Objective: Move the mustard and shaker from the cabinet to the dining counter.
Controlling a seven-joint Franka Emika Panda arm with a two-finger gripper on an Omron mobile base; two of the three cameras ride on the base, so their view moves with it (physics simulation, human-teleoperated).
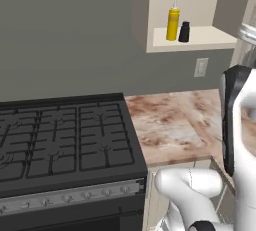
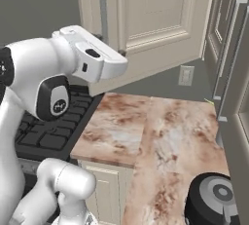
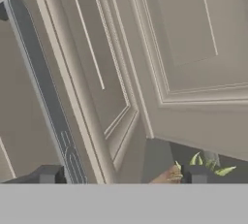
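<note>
the mustard [image 1: 173, 23], a slim yellow squeeze bottle with a white pointed nozzle, stands upright on the pale inner shelf of the cabinet [image 1: 192, 39]. just beside it on its right stands the shaker [image 1: 184, 32], small, black and tapered toward the top, about half the bottle's height. the two look very close together; whether they touch cannot be told.

the cabinet is a beige wall unit with its door [image 2: 146, 19] swung open. the door is panelled with raised moulding and carries a long vertical metal handle [image 3: 43, 92], smooth and grey.

the white arm with dark joints rises from below, bends at a rounded elbow, and reaches its hand up level with the door's lower part, next to the handle. the claw [image 3: 118, 174] points at the door face. its two small dark fingertips [image 3: 48, 174] stand wide apart, one just beside the lower end of the handle, the other further along the door's bottom edge. nothing is between them.

below the cabinet lies a brown-and-white marbled stone bench [image 1: 170, 125] over pale fronts, next to a black stove [image 1: 60, 140] with grid-shaped iron grates. a pale wall socket [image 1: 201, 67] sits on the grey wall above the bench.
</note>
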